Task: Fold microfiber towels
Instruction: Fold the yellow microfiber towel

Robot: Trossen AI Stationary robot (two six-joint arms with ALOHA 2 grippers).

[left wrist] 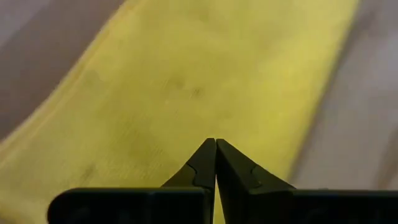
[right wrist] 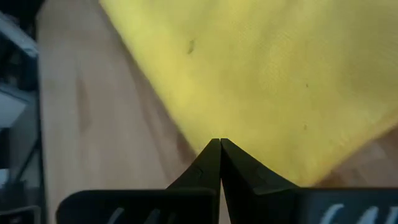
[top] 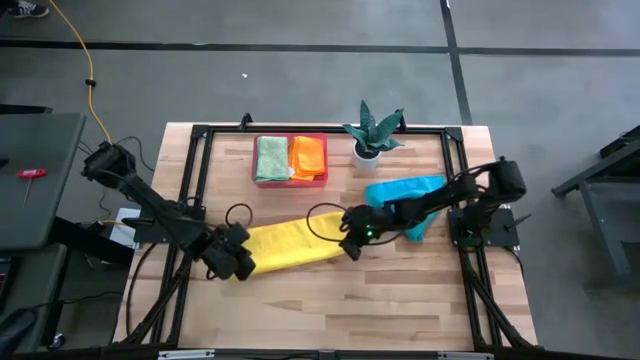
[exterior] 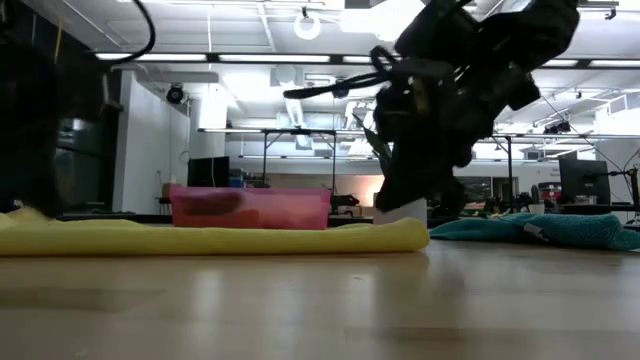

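One yellow towel (top: 290, 245) lies folded long across the bench (top: 400, 300) middle. The left end effector (top: 238, 262) sits at its left end and the right end effector (top: 352, 235) at its right end, both pressed fully closed, tips against cloth. A teal towel (top: 405, 192) lies crumpled under the right arm. One green towel (top: 270, 158) and one orange towel (top: 308, 157) rest in the pink tray (top: 290, 180), beside a potted plant (top: 372, 130).

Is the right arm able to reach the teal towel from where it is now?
Probably yes: the teal towel lies directly beside the right arm, nothing covering it, but the right gripper is shut at the yellow towel.
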